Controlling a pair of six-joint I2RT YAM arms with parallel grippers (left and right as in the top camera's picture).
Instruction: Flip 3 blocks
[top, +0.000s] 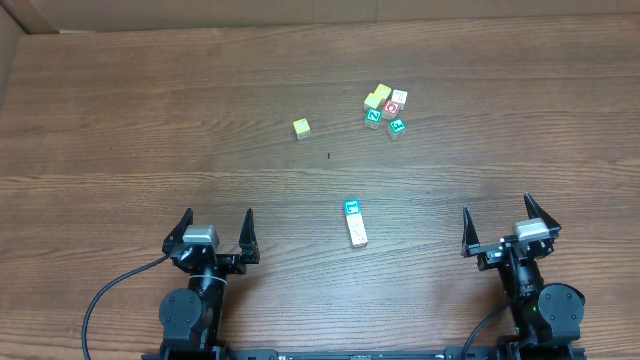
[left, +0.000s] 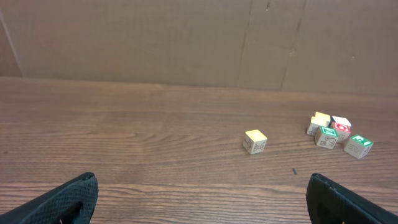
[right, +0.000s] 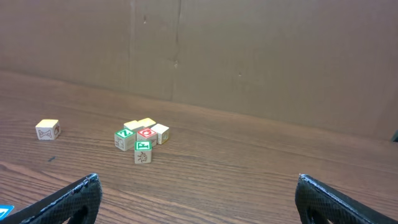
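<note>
A teal-faced whitish block (top: 352, 209) and a cream block (top: 357, 234) lie touching end to end near the table's front middle. A yellow-and-cream block (top: 301, 128) sits alone farther back; it also shows in the left wrist view (left: 255, 140) and the right wrist view (right: 47, 129). A sliver of the teal face (right: 5, 211) peeks in at the right wrist view's lower left. My left gripper (top: 217, 222) (left: 202, 202) is open at the front left, holding nothing. Front right, my right gripper (top: 497, 215) (right: 196, 202) is open and holds nothing too. Both stand well short of the blocks.
A cluster of cubes (top: 385, 108) (left: 336, 132) (right: 142, 137) lies at the back right, with green letter faces, a red face, yellow and white ones. A brown cardboard wall (left: 199, 37) stands behind the wooden table (top: 150, 120).
</note>
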